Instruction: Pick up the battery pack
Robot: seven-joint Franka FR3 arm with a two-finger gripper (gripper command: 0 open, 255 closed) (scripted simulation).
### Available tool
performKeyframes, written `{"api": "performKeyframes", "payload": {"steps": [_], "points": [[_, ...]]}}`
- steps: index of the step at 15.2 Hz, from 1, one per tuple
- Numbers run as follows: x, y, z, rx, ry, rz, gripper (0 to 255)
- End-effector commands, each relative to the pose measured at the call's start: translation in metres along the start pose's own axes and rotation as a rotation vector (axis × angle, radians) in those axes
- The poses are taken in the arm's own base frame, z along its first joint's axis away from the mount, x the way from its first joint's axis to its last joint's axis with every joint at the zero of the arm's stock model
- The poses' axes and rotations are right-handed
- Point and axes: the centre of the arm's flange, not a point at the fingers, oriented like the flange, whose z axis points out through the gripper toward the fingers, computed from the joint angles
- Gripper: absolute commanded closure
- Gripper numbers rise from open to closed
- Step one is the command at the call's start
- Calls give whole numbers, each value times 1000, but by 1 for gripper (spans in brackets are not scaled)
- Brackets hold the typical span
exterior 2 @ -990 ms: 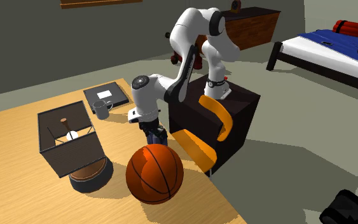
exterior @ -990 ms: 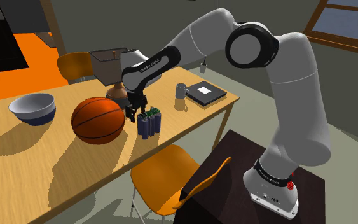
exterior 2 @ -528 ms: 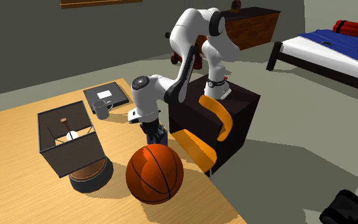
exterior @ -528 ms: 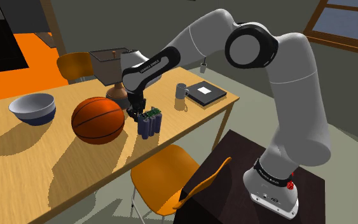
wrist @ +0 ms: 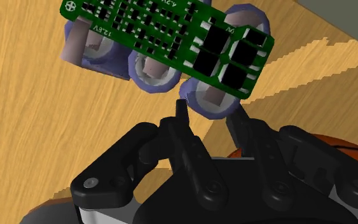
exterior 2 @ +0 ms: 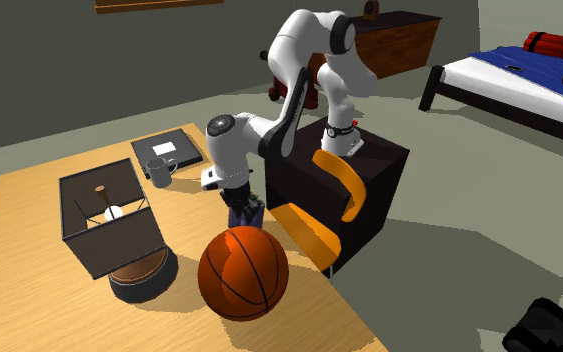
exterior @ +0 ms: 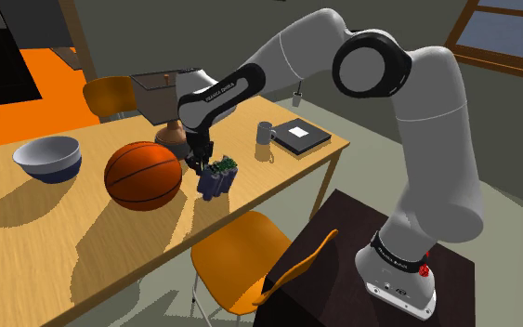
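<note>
Contact is made: the black gripper (wrist: 208,113) has its two fingers (wrist: 182,127) pressed against either side of the end cell of the battery pack (wrist: 165,32), so the hand is clenched on the pack; the pack is a row of bluish-purple cylinders topped by a green circuit board with black chips. In the shoulder view the gripper (exterior: 200,163) comes down from above at the near edge of the wooden table (exterior: 55,241); the battery pack (exterior: 218,178) hangs from it at a tilt, its green top leaning toward that view's right; whether its lower end touches the tabletop is hard to say from this angle. The pack is just beside the basketball (exterior: 143,175), on the ball's right in the shoulder view, and between the ball and a grey mug (exterior: 265,134); a dark flat book (exterior: 299,136) lies beyond the mug; a grey bowl (exterior: 47,158) stands well apart on the ball's other side. In the second exterior view the gripper (exterior 2: 241,205) and battery pack (exterior 2: 249,213) are right behind the basketball (exterior 2: 243,272), near the table's (exterior 2: 29,200) edge, with an orange chair (exterior 2: 319,215) just past that edge.
</note>
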Motion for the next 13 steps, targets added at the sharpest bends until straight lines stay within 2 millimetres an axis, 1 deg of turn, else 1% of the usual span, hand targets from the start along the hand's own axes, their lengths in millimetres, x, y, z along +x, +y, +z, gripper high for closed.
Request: {"api": "performKeyframes", "payload": {"steps": [1, 11, 13], "points": [[0, 0, -12, 0, 1, 0, 255], [-5, -1, -64, 0, 1, 0, 255], [-5, -1, -65, 0, 1, 0, 255]]}}
